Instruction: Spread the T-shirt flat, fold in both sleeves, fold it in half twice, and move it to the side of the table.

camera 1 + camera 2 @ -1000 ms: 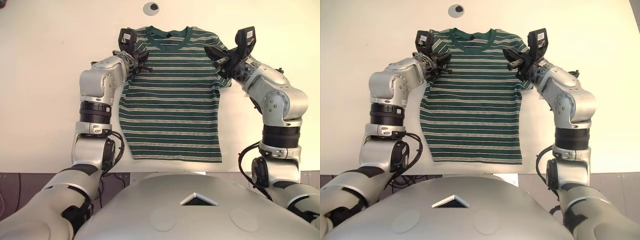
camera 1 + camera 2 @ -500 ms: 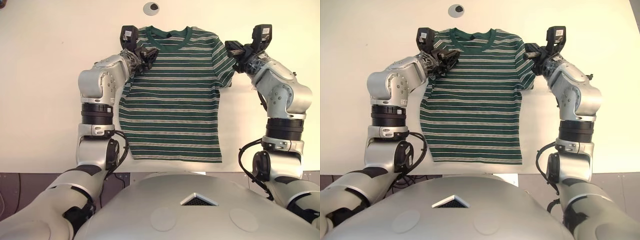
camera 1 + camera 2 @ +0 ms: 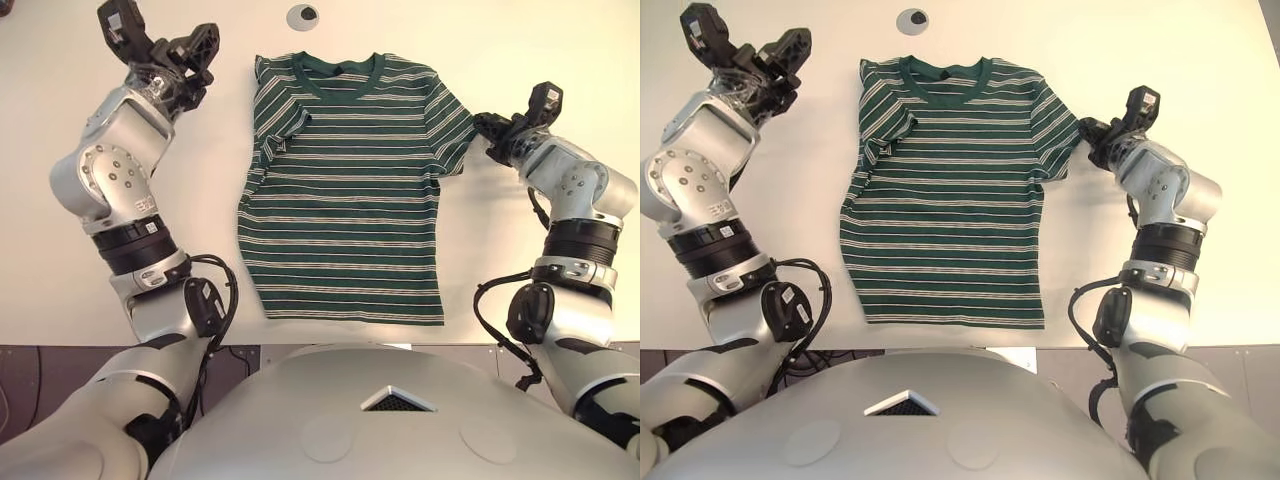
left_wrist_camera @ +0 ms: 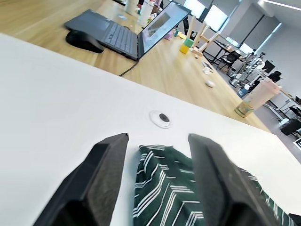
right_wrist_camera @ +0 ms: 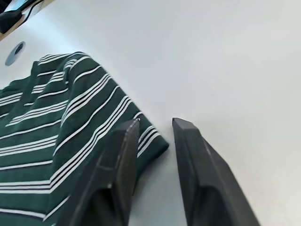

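Note:
A green T-shirt with white stripes lies flat on the white table, collar at the far side. Its left sleeve is tucked inward and a little crumpled. The right sleeve still sticks out sideways. My left gripper is raised over bare table to the far left of the shirt, open and holding nothing; the left wrist view has the same gripper with the shirt's shoulder beyond it. My right gripper sits just right of the right sleeve's hem, open by a narrow gap.
A round cable grommet is set in the table just beyond the collar. Bare table stretches on both sides of the shirt. The table's front edge runs close to the shirt's bottom hem. A laptop stands on another desk behind.
My left arm swung up and out to the left, off the shirt, leaving the left sleeve tucked in. My right gripper moved outward from the shoulder to the right sleeve's hem.

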### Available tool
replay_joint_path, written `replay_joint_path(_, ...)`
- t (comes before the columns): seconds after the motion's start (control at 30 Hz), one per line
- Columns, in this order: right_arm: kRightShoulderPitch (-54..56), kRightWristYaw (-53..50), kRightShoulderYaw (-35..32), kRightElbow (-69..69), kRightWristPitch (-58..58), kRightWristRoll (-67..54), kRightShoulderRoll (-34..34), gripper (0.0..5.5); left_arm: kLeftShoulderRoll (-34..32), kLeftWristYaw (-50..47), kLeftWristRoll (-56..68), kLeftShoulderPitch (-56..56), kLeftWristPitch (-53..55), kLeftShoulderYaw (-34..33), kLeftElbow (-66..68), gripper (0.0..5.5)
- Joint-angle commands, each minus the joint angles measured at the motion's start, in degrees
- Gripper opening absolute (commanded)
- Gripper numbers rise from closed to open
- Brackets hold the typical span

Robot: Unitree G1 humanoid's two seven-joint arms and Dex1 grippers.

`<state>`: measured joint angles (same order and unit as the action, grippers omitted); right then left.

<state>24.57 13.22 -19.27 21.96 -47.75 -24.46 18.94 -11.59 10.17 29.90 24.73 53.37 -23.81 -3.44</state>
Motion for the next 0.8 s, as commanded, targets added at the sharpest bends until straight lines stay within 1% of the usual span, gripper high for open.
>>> replay_joint_path(0.03,0.3,-1.3,-0.3,-0.1,-1.4,0.7,1.1,1.43,-0.4,-1.1,0.2,-2.2,-0.3,-0.1,-1.6,2.32)
replay_joint_path(0.13,-1.3,-1.4,-0.6,-3.1,-3.7,-0.2,0.8,1.43,0.4,-1.8,0.7,-4.6,-0.1,-0.3,-3.1,2.32)
replay_joint_path(0.27,-3.6,-0.6,0.7,-8.8,-7.9,-1.5,-0.7,1.43,0.5,-2.7,1.4,-6.5,0.1,-0.8,-4.9,2.32)
replay_joint_path(0.43,-4.2,-1.2,1.9,-9.4,-7.2,-0.3,-1.8,1.43,0.3,-3.2,1.6,-7.2,-0.2,-0.7,-5.4,2.32)
replay_joint_path(0.6,-2.1,-1.8,2.0,-6.3,-3.5,0.3,-2.8,0.67,0.1,-3.3,1.6,-7.2,-0.6,-0.2,-5.2,2.32)
replay_joint_path(0.63,-1.7,-1.9,2.0,-6.1,-3.1,0.2,-3.0,0.41,0.1,-3.3,1.7,-7.1,-0.7,-0.2,-5.2,2.32)
replay_joint_path(0.7,-0.9,-1.9,1.8,-5.9,-2.3,0.0,-3.4,0.11,0.2,-3.4,1.7,-7.2,-0.8,-0.3,-5.2,2.32)
replay_joint_path(0.8,0.5,-2.9,0.6,-5.2,-0.9,0.0,-3.4,0.05,0.2,-3.5,1.8,-7.2,-1.1,-0.3,-5.2,2.32)
